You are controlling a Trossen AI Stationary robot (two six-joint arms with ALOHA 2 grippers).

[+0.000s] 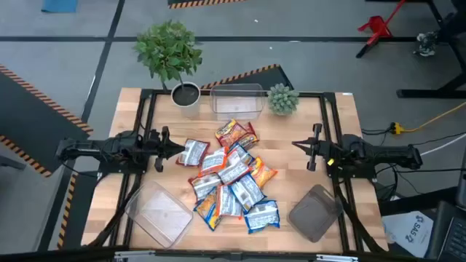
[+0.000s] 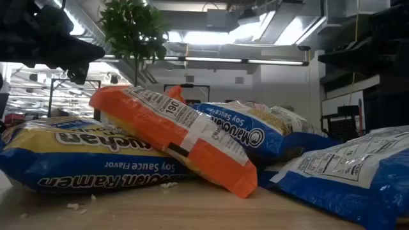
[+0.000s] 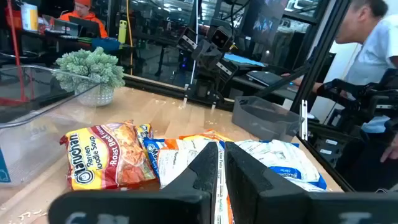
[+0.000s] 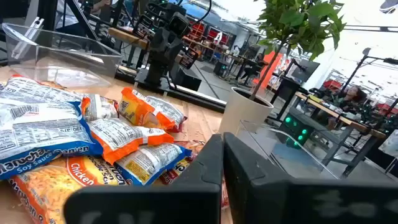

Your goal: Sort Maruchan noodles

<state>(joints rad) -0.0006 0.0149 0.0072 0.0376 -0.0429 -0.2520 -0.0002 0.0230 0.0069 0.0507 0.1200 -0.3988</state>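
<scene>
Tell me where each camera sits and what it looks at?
High view: above the table, looking down on the heap of crinkly plastic noodle packets; both arms show.
Low view: at tabletop height, facing the orange packet; two dark arms overhead.
Left wrist view: past its shut fingers toward the grey tub.
Right wrist view: past its shut fingers toward the white plant pot.
All views share the packets.

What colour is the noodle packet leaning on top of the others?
Orange, with a white label panel; the low view shows it best.
</scene>
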